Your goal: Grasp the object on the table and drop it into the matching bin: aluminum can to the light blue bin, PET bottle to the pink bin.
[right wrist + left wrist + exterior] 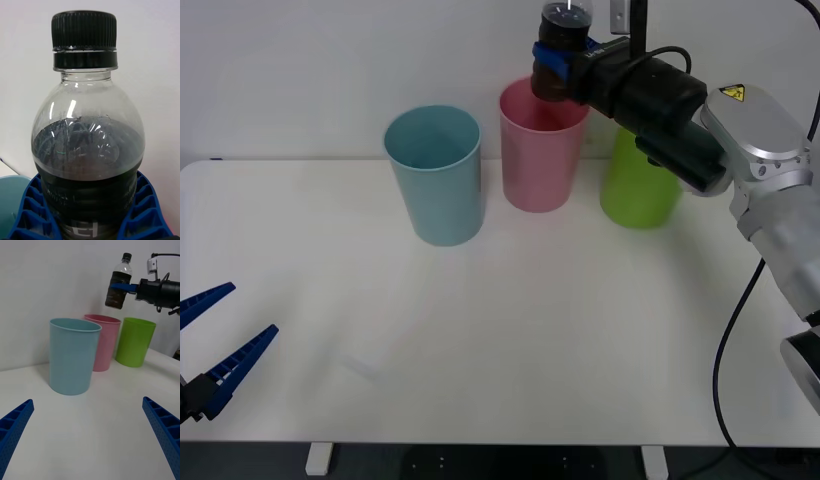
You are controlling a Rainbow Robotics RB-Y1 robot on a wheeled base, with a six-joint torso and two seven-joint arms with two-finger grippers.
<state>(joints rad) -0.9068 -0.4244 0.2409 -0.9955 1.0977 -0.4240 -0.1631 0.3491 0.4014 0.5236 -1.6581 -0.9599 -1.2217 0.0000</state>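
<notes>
The PET bottle (pixel 563 45), clear with a black cap and dark lower body, hangs upright in the air above the pink bin (pixel 538 160). My right gripper (pixel 552 62) is shut on its lower body; its blue fingers (pixel 32 213) clasp the bottle (pixel 88 150) on both sides. From the left wrist view the bottle (pixel 119 283) is held above the pink bin (pixel 103 343). The light blue bin (pixel 435 175) stands to the left of the pink one. My left gripper (pixel 210 350) rests open low at the table's (pixel 500 330) front left edge.
A lime green bin (pixel 638 185) stands right of the pink bin, partly behind my right arm. The three bins form a row near the table's back edge by the white wall. The white tabletop stretches wide in front of them.
</notes>
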